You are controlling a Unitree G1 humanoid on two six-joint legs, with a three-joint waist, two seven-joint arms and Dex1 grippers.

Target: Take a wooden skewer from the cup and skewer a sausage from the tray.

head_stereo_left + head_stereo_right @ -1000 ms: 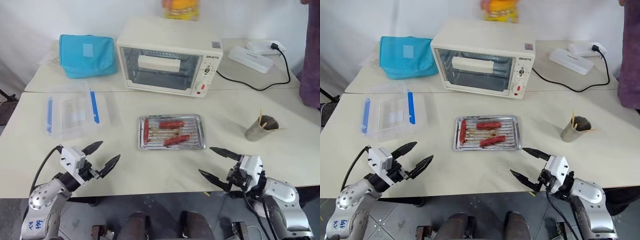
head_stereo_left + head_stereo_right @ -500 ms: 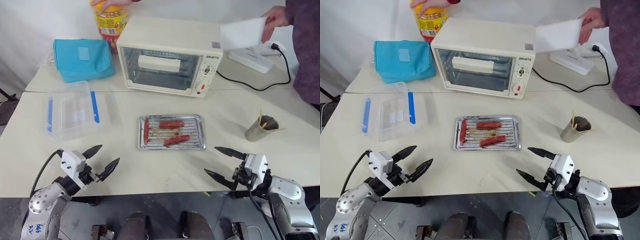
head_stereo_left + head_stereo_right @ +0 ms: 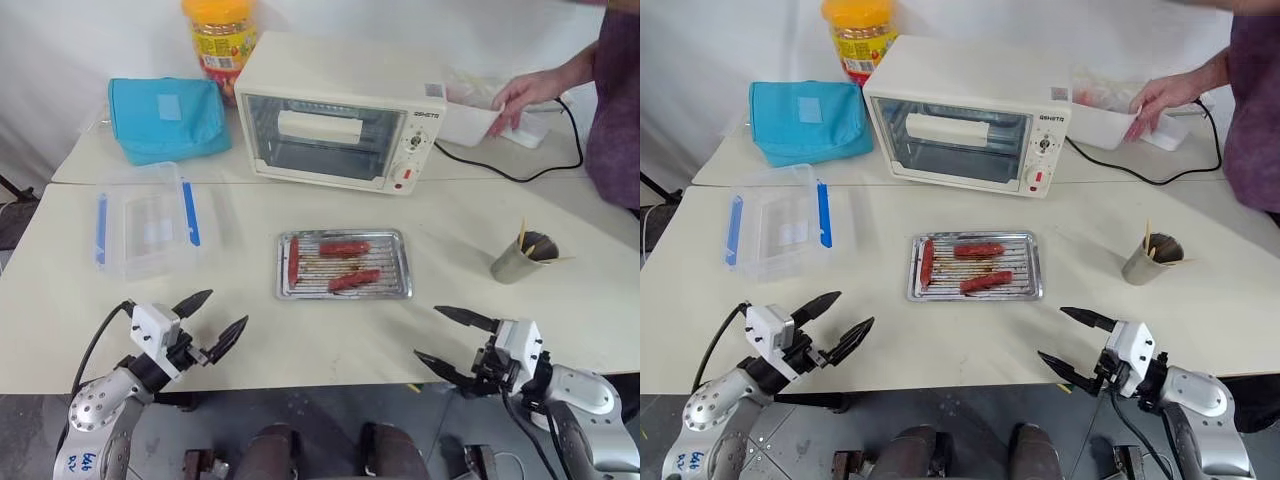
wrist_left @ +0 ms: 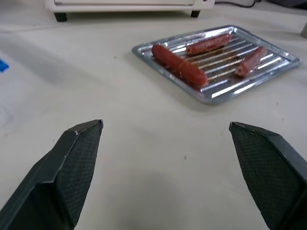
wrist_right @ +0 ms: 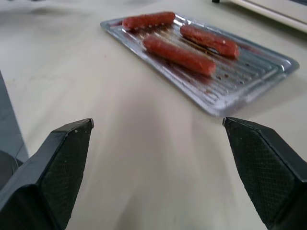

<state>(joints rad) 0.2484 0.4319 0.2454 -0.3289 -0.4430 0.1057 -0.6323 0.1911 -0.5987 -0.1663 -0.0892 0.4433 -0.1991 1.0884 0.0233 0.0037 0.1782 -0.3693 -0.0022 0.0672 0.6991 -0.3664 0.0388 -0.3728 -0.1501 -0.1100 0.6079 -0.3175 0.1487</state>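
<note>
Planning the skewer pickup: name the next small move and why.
Probably lift the right gripper toward the cup. Its fingers are open and empty near the table edge, the skewers stand in the cup on that side, and the sausages lie untouched on the tray.

front table (image 3: 250, 350): tray (image 3: 343, 265) with three sausages, steel cup (image 3: 517, 259) of skewers, clear box (image 3: 145, 220) with blue clips
back table (image 3: 140, 165): toaster oven (image 3: 340, 110), blue pouch (image 3: 168, 112), orange-lidded jar (image 3: 220, 40)

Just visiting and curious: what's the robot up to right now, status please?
Left gripper and right gripper open, empty, near table edge. Three sausages on ridged silver metal tray; skewers in small shiny steel cup, untouched. Path clear.
</note>
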